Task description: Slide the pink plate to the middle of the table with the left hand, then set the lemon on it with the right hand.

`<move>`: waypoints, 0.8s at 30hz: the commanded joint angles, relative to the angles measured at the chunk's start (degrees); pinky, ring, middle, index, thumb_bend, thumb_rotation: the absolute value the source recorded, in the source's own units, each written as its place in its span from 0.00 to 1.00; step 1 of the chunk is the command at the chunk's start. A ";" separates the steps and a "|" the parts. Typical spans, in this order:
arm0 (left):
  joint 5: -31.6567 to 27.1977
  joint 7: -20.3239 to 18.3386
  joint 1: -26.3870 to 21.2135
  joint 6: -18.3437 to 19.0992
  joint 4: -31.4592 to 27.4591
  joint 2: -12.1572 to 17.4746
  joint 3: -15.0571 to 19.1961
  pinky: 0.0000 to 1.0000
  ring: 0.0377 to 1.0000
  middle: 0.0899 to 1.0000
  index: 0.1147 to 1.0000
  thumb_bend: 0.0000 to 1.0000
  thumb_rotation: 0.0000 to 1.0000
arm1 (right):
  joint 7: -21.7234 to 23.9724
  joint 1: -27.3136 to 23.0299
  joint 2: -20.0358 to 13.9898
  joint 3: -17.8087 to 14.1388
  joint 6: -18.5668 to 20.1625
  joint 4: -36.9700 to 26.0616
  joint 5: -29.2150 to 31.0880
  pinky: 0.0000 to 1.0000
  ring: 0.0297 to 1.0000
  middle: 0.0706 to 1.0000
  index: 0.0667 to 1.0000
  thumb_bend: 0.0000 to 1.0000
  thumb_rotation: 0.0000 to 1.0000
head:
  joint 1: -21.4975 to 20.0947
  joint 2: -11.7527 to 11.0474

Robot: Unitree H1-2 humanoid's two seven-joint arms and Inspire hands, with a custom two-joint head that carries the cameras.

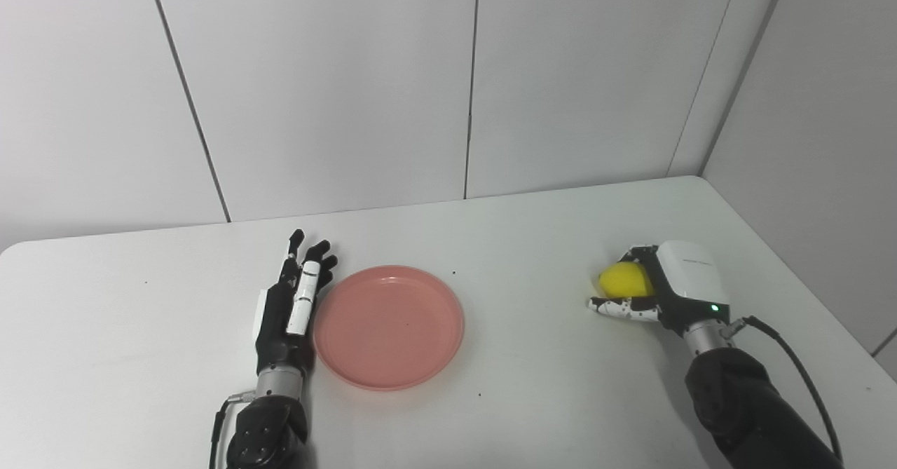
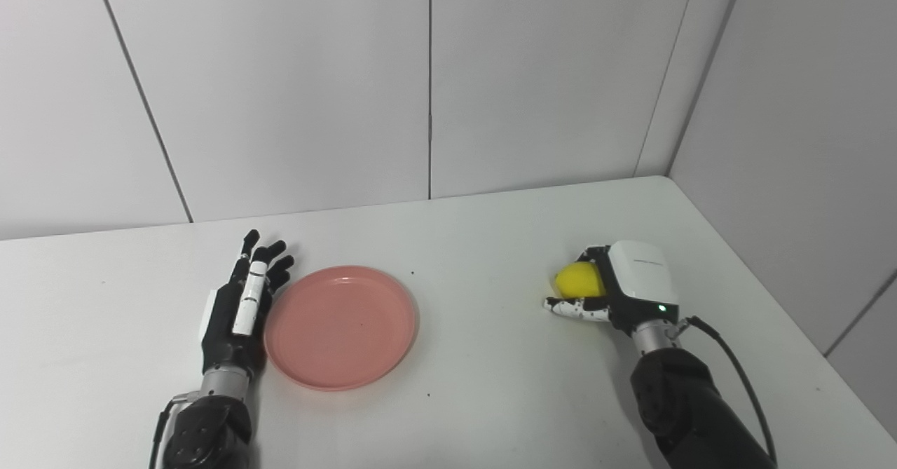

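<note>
A round pink plate (image 1: 389, 326) lies flat on the white table, a little left of its middle. My left hand (image 1: 293, 308) stands edge-on against the plate's left rim, fingers straight and apart, holding nothing. At the right side of the table a yellow lemon (image 1: 624, 279) rests on the surface inside my right hand (image 1: 669, 287). That hand's fingers curl around the lemon from behind and its thumb runs along the front. Much of the lemon's right side is hidden by the hand.
The white table (image 1: 532, 245) ends at grey wall panels at the back and at a wall on the right. Its right edge runs close to my right forearm (image 1: 750, 413), from which a black cable loops.
</note>
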 commanded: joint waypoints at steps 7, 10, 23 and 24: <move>-0.67 -0.14 2.25 1.01 -0.17 -1.62 -0.34 0.92 0.84 0.86 0.96 0.52 0.75 | 2.31 -2.24 -1.10 -1.36 -1.25 -7.21 -0.21 0.16 0.19 0.23 0.32 0.54 0.35 | 3.30 0.42; -0.34 0.37 2.37 0.98 -0.27 -2.55 -0.54 0.92 0.84 0.86 0.95 0.52 0.74 | 3.87 -2.53 -1.16 -1.64 -1.77 -8.46 0.88 0.15 0.18 0.22 0.28 0.54 0.36 | 5.17 0.36; 0.32 1.44 2.67 0.55 0.21 -4.27 -1.60 0.94 0.87 0.88 0.95 0.52 0.74 | 5.94 -5.10 0.56 -0.92 -2.14 -10.18 1.54 0.15 0.18 0.22 0.29 0.53 0.40 | 8.78 -0.14; 0.25 1.44 2.70 0.58 0.19 -4.35 -1.56 0.94 0.87 0.88 0.95 0.52 0.74 | 6.13 -5.21 0.70 -0.83 -2.01 -10.38 1.41 0.14 0.17 0.22 0.29 0.53 0.40 | 9.10 -0.15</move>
